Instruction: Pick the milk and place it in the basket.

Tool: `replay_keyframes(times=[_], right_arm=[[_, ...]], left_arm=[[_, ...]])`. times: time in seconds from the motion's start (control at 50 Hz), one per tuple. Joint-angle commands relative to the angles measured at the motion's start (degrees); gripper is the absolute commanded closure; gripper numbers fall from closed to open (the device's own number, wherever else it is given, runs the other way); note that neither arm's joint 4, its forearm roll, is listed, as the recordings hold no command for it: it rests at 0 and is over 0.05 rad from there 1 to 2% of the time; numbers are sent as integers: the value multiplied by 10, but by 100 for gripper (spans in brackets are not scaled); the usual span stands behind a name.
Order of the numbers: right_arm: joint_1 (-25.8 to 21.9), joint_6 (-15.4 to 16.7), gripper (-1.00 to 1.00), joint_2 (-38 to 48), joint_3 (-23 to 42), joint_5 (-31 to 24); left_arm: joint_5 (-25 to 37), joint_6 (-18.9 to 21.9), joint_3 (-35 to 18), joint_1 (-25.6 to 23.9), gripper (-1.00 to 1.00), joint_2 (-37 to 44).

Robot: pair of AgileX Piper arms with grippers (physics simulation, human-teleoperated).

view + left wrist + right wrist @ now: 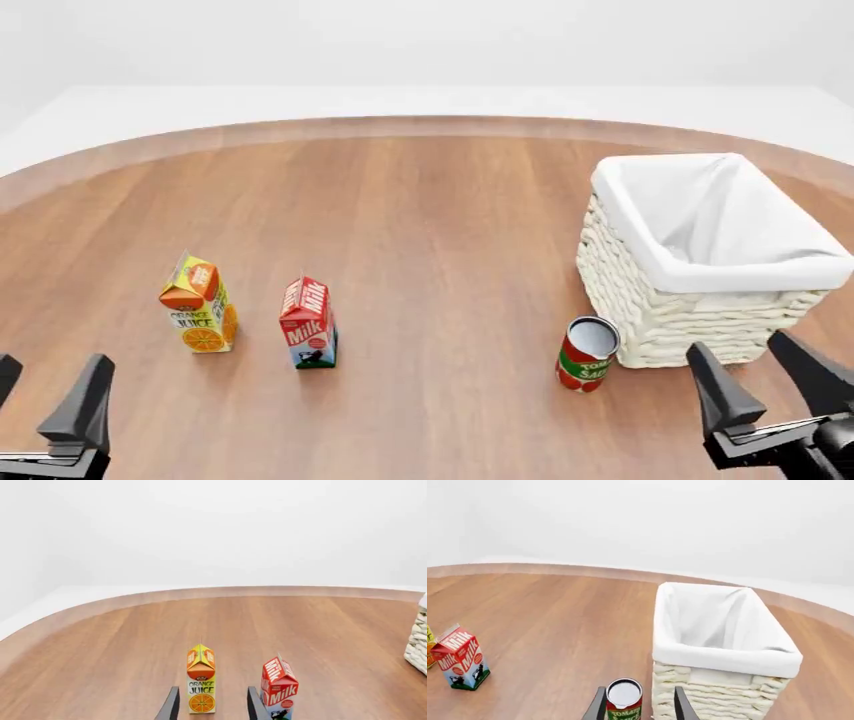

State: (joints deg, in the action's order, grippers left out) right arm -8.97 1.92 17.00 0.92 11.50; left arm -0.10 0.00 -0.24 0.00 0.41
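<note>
Both arms sit at the near edge of the table [441, 250], each end effector with its fingers spread apart and holding nothing: the left end effector [51, 395] at the near left, the right end effector [774, 385] at the near right. Ahead of the left end effector, the orange juice carton [200, 305] stands almost straight in line with its fingers, while the milk [308, 324] stands upright just beside that carton, off toward the right arm's side. A straight reach would likely close on the juice instead, or brush it over while reaching for the milk. Directly in front of the right end effector stands the tomato can [586, 353], touching or nearly touching the basket [667, 310] beyond it; a low carry of the milk could topple it.
</note>
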Motion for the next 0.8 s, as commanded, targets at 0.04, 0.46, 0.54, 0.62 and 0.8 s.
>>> replay_keyframes(times=[0.04, 0.46, 0.54, 0.62, 0.8], right_arm=[[-36, -2, -100, 61, 9, 38], [-94, -5, -100, 152, 23, 100], [-107, -6, -100, 179, 27, 121], [-120, -7, -100, 204, 31, 138], [-147, -6, -100, 239, 49, 151]], left_arm=[[0, 0, 0, 0, -100, 0], [0, 0, 0, 0, -100, 0], [0, 0, 0, 0, -100, 0], [0, 0, 0, 0, -100, 0], [0, 0, 0, 0, -100, 0]])
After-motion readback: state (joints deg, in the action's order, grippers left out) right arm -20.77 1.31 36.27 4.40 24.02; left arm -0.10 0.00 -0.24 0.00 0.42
